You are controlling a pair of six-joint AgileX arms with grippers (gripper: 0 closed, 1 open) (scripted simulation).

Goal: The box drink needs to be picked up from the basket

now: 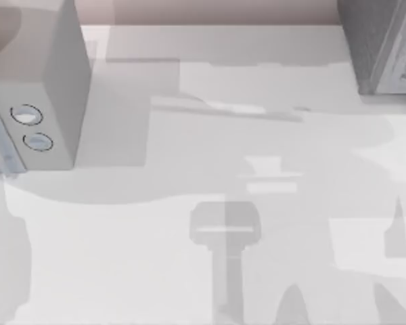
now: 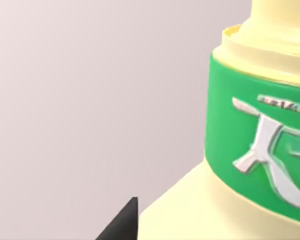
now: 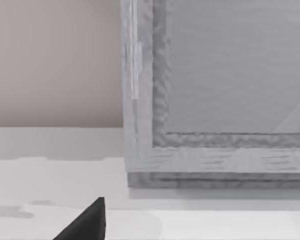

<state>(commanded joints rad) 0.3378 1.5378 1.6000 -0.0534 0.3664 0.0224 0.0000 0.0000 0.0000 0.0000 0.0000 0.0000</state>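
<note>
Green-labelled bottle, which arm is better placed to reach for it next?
Left, probably. The green-labelled bottle looms close in the left wrist view, just beyond that arm's dark fingertip; the right wrist view faces a grey box instead.

Of my own body, little shows. In the left wrist view, one of my left fingertips appears as a flat black wedge, narrowing to a sharp upward point, with a plain matte surface and straight edges. In the right wrist view, one of my right fingertips looks the same: a dark charcoal-black triangle with a slightly lighter sheen along its sloped edge. Neither carries any marking, screw, or cable that I can make out. On both, the rest of the finger runs out of frame.
</note>
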